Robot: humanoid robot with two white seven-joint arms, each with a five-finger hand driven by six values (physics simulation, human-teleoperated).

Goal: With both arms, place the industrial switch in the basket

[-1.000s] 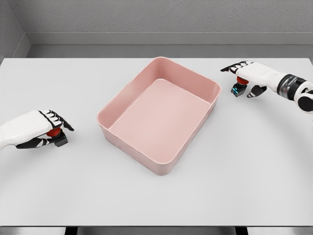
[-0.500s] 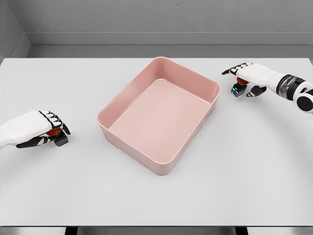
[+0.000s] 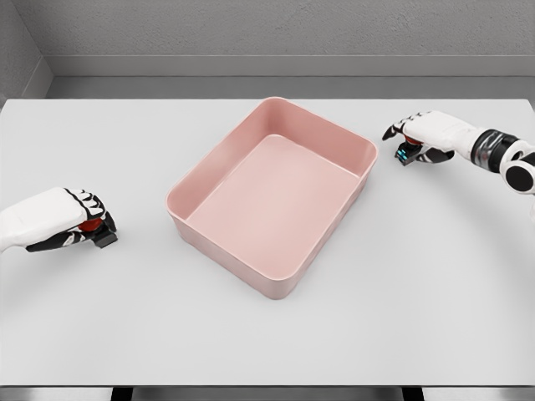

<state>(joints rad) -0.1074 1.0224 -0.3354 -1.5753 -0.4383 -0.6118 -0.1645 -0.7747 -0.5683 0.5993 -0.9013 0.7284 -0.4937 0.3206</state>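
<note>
Left hand (image 3: 73, 224): fingers curled over red-capped switch (image 3: 99, 231), basket (image 3: 272, 196) lying rightward. Right hand (image 3: 425, 139): closing on second switch (image 3: 406, 153) (basket leftward, nearer).

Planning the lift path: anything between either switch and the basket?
Nothing visible. Bare table lies between the left hand with its switch and the pink basket, and between the right hand with its switch and it. Only the basket wall must be cleared.

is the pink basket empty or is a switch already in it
Empty: the pink basket shows only its bare floor; both switches sit outside, under the left hand and right hand.
</note>
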